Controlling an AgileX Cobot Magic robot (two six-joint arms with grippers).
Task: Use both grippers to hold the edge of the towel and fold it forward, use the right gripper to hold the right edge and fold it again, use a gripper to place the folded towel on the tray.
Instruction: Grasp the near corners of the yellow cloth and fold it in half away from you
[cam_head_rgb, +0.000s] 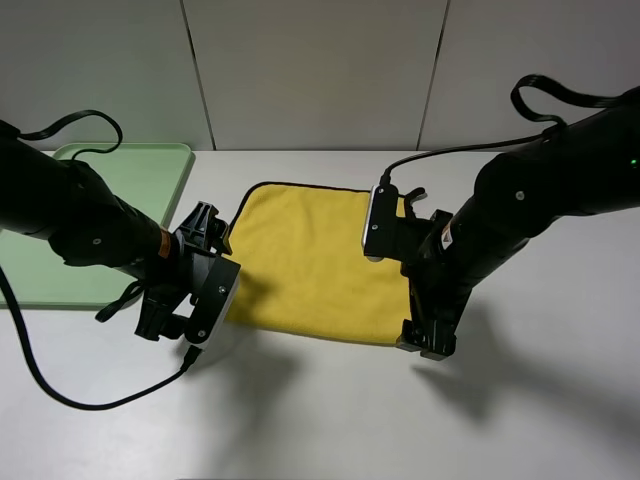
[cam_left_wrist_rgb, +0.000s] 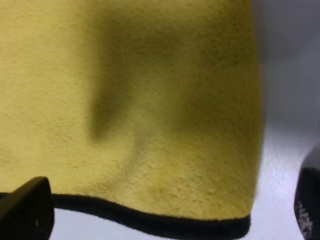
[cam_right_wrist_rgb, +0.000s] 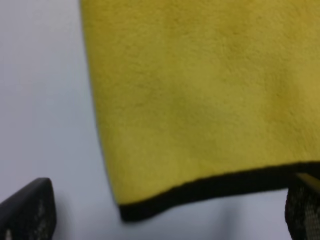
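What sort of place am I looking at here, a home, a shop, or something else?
Probably a robotics lab bench: a black left arm and right arm trailing cables over a plain white table, a bare panelled wall, and only a yellow towel and green tray laid out.

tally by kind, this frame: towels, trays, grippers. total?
towel: 1, yellow with a dark hem
tray: 1, green
grippers: 2, left gripper and right gripper
total: 4
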